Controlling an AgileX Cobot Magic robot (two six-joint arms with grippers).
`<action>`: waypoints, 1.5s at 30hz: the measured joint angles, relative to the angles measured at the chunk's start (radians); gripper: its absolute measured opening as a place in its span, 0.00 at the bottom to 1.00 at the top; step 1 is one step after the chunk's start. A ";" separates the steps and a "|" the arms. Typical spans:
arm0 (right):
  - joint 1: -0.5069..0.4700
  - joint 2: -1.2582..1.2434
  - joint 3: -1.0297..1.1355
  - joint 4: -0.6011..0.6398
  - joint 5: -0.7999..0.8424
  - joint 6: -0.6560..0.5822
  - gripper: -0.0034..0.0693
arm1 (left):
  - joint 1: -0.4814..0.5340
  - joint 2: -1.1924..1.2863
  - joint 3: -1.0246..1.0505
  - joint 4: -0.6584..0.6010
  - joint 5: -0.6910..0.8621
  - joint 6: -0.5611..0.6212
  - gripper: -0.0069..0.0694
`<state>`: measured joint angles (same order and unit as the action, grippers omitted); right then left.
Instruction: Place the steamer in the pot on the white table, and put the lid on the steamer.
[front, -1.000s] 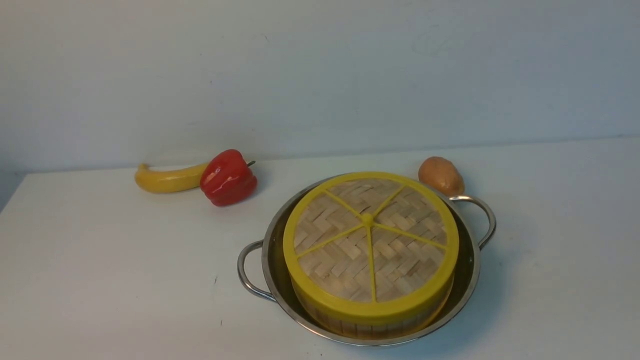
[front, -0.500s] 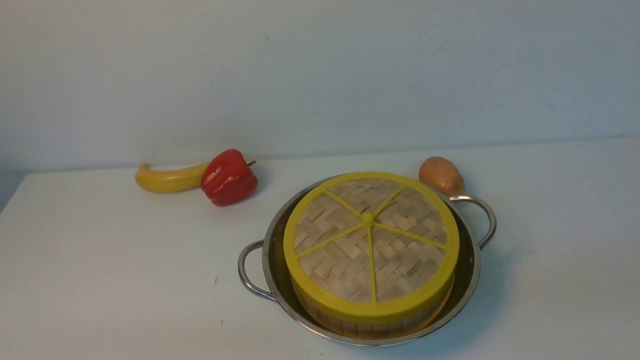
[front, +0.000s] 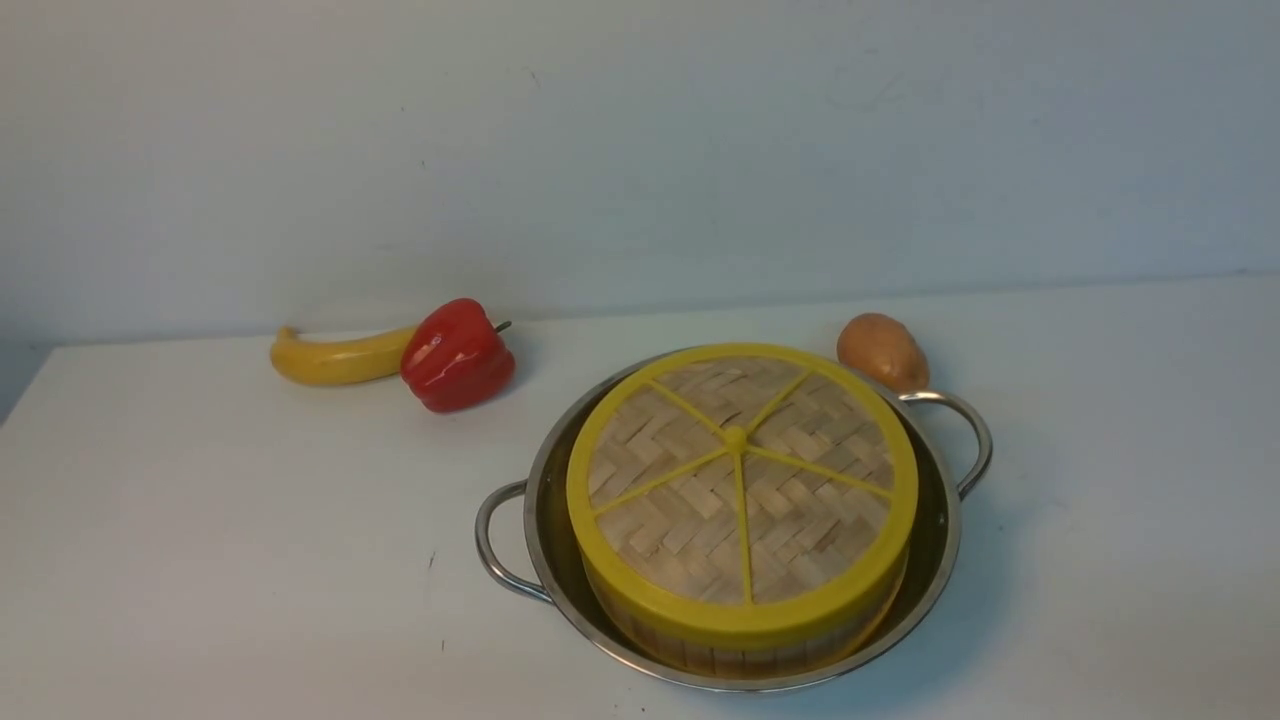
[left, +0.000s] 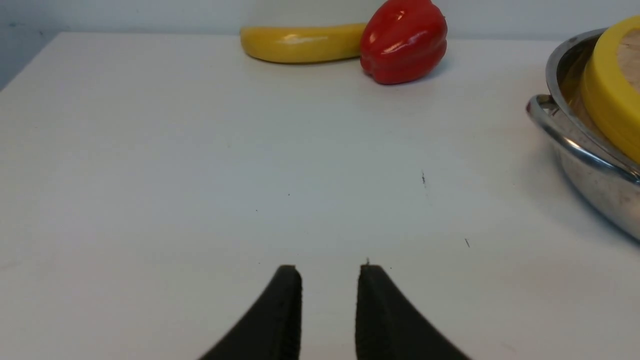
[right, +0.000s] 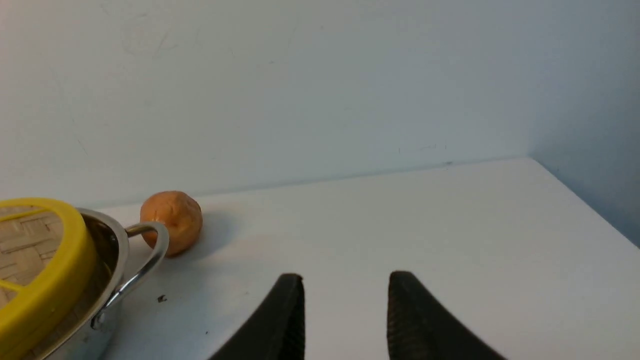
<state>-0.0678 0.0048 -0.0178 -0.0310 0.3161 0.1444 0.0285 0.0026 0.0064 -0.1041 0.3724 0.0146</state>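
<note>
Two grippers: both empty, each seen only in its own wrist view, neither in the front view
Left gripper (left: 330, 280): jaws parted by a narrow gap, nothing between them, poised over bare white table (left: 150, 165); pot off to one side, well apart
Right gripper (right: 345, 287): jaws spread somewhat wider, nothing held, over bare table beside the pot's handle
Why so placed (judgement): arms look parked clear of the stack, one on each side, consistent with work finished and nothing left to hold
Lid (front: 742, 492): flat woven-bamboo disc, thick yellow rim, five yellow spokes from centre hub; sits on the steamer, rim flush all round as far as the front view shows, no visible tilt
Steamer (front: 740, 652): only a strip of slatted bamboo wall shows below the lid's rim; contents hidden
Pot (front: 935, 560): shiny steel, two looped handles, steamer inside it, set a little toward the near wall, a gap of steel visible at left and far side
Why stacked so (judgement): pot wider than steamer, so the basket drops in freely; lid matches the steamer's rim
Potato (front: 882, 351): just behind the pot's right handle; contact cannot be told
Red pepper (front: 457, 355): far left, touching the banana (front: 335, 358)
Task status (judgement): both steps appear done
</note>
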 joint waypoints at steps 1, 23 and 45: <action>0.000 0.000 0.000 0.000 0.002 -0.001 0.39 | 0.000 0.000 0.000 0.000 0.000 0.000 0.30; 0.000 0.033 0.001 0.031 0.002 0.015 0.39 | 0.000 0.000 0.000 -0.001 0.000 0.001 0.30; 0.000 0.033 0.001 0.031 0.002 0.017 0.39 | 0.000 0.000 0.000 -0.001 0.000 0.001 0.30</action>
<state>-0.0678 0.0375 -0.0167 0.0000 0.3184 0.1615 0.0285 0.0026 0.0064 -0.1048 0.3724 0.0157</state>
